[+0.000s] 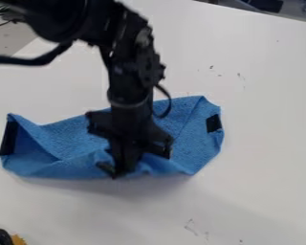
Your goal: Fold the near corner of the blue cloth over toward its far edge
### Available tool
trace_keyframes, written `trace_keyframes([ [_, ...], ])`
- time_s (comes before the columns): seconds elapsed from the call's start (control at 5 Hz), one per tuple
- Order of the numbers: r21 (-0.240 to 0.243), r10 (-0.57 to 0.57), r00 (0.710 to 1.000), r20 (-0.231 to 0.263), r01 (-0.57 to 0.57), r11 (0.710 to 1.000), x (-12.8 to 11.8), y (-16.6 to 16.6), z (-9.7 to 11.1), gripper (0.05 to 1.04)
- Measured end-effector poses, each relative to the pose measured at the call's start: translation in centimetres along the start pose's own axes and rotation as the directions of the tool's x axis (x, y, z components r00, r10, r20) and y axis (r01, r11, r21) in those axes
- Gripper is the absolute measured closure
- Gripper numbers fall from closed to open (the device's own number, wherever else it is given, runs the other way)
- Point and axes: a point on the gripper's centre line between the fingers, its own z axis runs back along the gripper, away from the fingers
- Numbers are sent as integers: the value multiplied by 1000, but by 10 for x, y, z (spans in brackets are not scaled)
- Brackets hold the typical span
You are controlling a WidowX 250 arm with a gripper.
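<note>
Evidently, my gripper [122, 165] met the blue cloth [72, 139] at its near edge, likely because slack fabric bunched there; spread or pinching, I could not tell; the cloth lay rumpled on the white table [257, 143].

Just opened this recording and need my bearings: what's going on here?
A black robot arm has its gripper down at the near edge of a blue cloth, where the fabric is bunched. The cloth lies creased on a white table, partly folded over at its left end, with a black patch at the left and another at the right.
</note>
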Motion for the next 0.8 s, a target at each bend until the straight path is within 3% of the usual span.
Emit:
trace_keyframes([
  [0.2,-18,-33,999,26,33,999,29,9,-3,1024],
  [0.4,-52,-81,995,58,84,995,66,30,-20,1024],
  [0.8,-76,-190,981,42,193,978,114,59,-39,1025],
])
